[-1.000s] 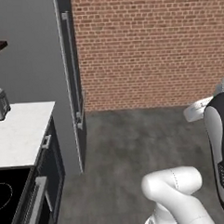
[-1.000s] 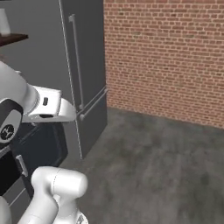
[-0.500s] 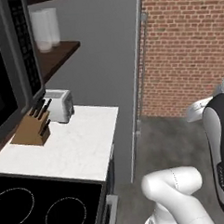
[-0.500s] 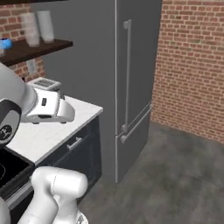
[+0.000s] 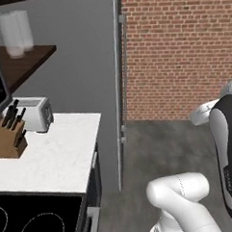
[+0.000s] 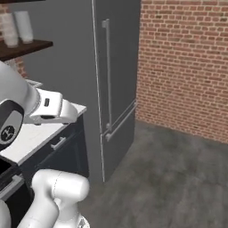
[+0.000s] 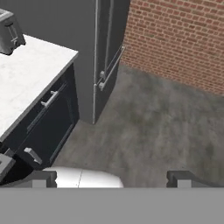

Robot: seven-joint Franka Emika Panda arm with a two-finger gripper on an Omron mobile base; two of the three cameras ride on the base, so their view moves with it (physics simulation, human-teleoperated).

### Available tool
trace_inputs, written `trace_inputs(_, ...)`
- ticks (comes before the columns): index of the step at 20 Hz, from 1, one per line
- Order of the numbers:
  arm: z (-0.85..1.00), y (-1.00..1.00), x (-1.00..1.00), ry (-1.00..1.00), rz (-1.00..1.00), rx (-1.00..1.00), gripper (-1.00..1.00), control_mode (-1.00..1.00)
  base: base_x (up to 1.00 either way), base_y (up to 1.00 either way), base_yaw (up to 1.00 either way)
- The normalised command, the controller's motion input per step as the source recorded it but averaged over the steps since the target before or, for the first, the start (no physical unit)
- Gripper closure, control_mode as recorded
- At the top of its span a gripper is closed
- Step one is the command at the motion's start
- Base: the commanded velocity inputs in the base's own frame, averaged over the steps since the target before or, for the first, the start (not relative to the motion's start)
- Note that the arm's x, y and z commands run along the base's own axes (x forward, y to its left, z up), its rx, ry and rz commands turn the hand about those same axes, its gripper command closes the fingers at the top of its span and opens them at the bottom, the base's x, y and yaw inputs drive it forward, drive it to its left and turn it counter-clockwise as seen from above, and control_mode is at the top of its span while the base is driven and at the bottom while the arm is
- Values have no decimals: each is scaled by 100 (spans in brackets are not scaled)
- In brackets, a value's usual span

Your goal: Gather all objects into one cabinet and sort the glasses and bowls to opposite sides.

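The gripper (image 7: pixel 109 178) is held wide open, empty. The arm could be swung into the fridge (image 6: pixel 116 67); clearance is perhaps poorly judged here.

Two base cameras look forward and down from behind the arm, left and right, both taking in the tall grey fridge (image 5: pixel 104 89), the white counter (image 5: pixel 48 157) and the brick wall (image 6: pixel 182 62). The left one sits nearer the toaster (image 5: pixel 35 114). The hand camera looks down on the counter edge, fridge foot and floor (image 7: pixel 153 127).
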Motion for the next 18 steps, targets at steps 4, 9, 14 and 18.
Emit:
trace_inputs(4, 0, 0, 0, 0, 0, 0, -100, 100, 0, -34, -24)
trace_inputs(9, 0, 0, 0, 0, 0, 0, -100, 100, 4, -52, -21)
trace_inputs(14, 0, 0, 0, 0, 0, 0, -100, 100, 8, -72, -35)
trace_inputs(18, 0, 0, 0, 0, 0, 0, -100, 100, 27, -67, -45)
